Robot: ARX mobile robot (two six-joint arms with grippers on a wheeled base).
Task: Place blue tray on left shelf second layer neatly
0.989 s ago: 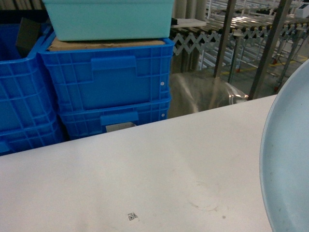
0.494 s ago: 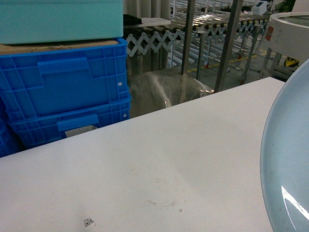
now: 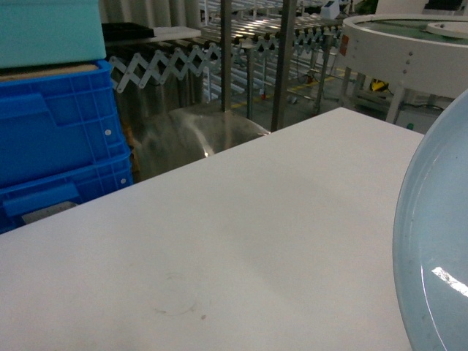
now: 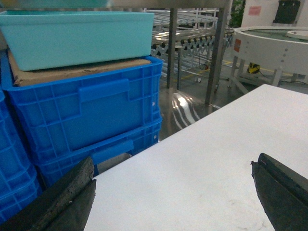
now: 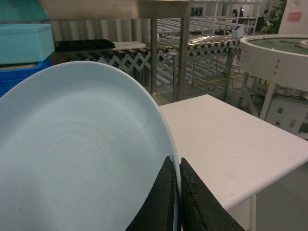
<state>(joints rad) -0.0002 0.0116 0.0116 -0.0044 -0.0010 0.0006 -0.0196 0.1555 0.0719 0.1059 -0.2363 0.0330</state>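
The blue tray (image 5: pixel 82 154), a pale round dish with a raised rim, fills the left of the right wrist view and stands tilted up on edge. It also shows at the head view's right edge as a pale curve, the blue tray (image 3: pixel 439 248). My right gripper (image 5: pixel 178 166) is shut on its rim, one finger on each side. My left gripper (image 4: pixel 173 192) hangs open over the white table (image 4: pixel 216 159), holding nothing. A steel rack tier (image 5: pixel 115 8) with a square upright (image 5: pixel 154 53) stands beyond the table; I cannot tell whether it is the left shelf second layer.
Stacked deep-blue crates (image 4: pixel 91 110) carry cardboard and a turquoise box (image 4: pixel 77 33) at the table's far left. Behind are an extendable roller conveyor (image 3: pixel 175 62), steel uprights (image 3: pixel 284 58) and a round white machine (image 3: pixel 409 44). The table's right corner (image 5: pixel 288 149) drops to the floor.
The head view has swung right: the crates and turquoise box slid to the left edge and the round white machine came into sight. The tray stays at the right edge.
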